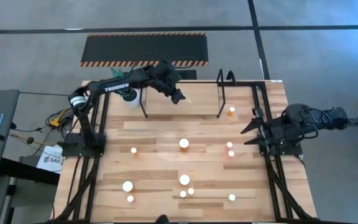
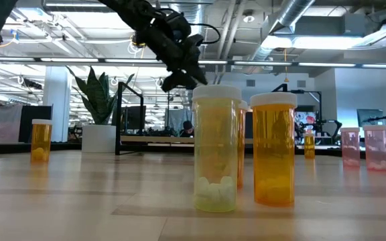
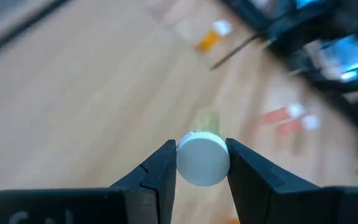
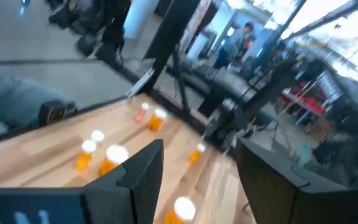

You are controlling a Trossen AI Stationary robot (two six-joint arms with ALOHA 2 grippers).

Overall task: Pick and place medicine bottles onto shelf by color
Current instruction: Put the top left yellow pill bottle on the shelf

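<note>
The left gripper point(image 1: 180, 98) hangs over the shelf point(image 1: 197, 99) at the far edge of the tabletop point(image 1: 160, 168), its two fingers closed on the white cap of a pale yellow bottle point(image 3: 202, 158); the left wrist view shows the cap pinched squarely between the pads with the body hanging below. The right gripper point(image 1: 252, 132) waits near the right edge of the tabletop, its fingers spread and nothing between them. One small orange bottle point(image 1: 231, 111) stands on the tabletop to the right of the shelf, just beside the hoop upright point(image 1: 224, 93). The other medicine bottles are scattered upright across the middle and near part of the tabletop, among them a large yellow bottle point(image 2: 216, 147) and a large orange bottle point(image 2: 273, 148) side by side near the near edge, and two pink bottles point(image 2: 364, 147) toward the right. These bottles look light, rigid plastic, each holding only a few pills at the bottom, so they should lift easily but tip at a nudge. The smooth round body is likely slippery; the ridged cap, gripped across its width from above, appears the surest hold. The carried bottle probably needs a gentle, level set-down before release.
</note>
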